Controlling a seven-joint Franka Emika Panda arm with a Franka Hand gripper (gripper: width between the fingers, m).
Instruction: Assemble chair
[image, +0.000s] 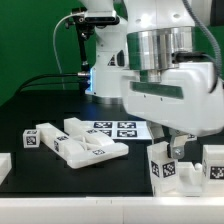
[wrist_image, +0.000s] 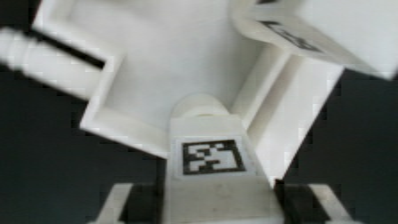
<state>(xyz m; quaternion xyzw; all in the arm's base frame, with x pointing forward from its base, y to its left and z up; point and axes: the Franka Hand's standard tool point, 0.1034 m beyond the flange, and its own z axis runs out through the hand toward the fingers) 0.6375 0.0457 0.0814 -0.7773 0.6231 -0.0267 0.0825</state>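
My gripper (image: 172, 155) hangs low at the exterior view's right. It is shut on a white chair part with a tag (image: 162, 168) that stands at the corner of a white tray-like part. In the wrist view the gripper (wrist_image: 221, 202) has a dark finger on each side of this tagged part (wrist_image: 214, 150), touching it. More white chair shapes (wrist_image: 107, 70) lie just beyond it. A flat white chair panel (image: 90, 146) lies left of centre, with a tagged block (image: 30, 138) beside it.
The marker board (image: 115, 128) lies behind the panel. Another white tagged block (image: 213, 165) stands right of my gripper. A white piece (image: 4, 166) shows at the exterior view's left edge. The arm's body fills the upper right.
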